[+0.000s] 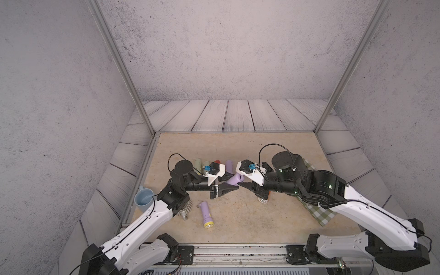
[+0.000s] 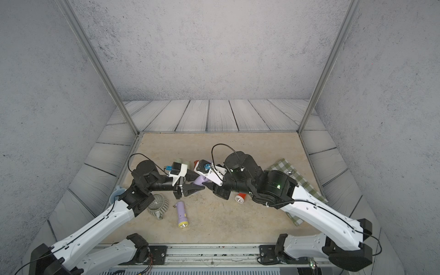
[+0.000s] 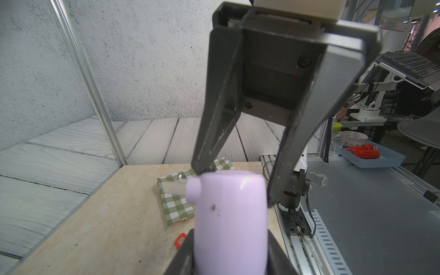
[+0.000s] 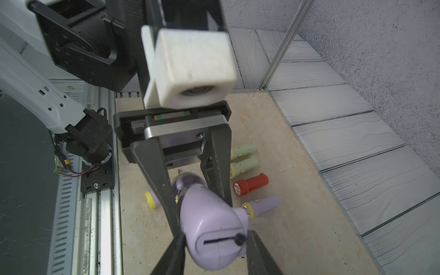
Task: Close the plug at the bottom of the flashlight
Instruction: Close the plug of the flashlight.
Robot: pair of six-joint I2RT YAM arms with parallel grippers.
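The right end effector [image 4: 215,234] straddles the lilac flashlight's [image 4: 207,221] butt end, jaws spread, apparently to push its plug [image 3: 190,189] closed, while the left end effector [image 1: 235,181] pinches the body, bracing it above the counter's [image 4: 297,226] middle.

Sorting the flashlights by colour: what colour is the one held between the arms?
Pale lilac; the held flashlight shows best in the right wrist view.

Pale lilac flashlight [image 4: 209,228], red flashlight [image 4: 251,184], green-white checked cloth [image 3: 173,204], blue mug [image 1: 143,198], beige tabletop [image 1: 238,214]
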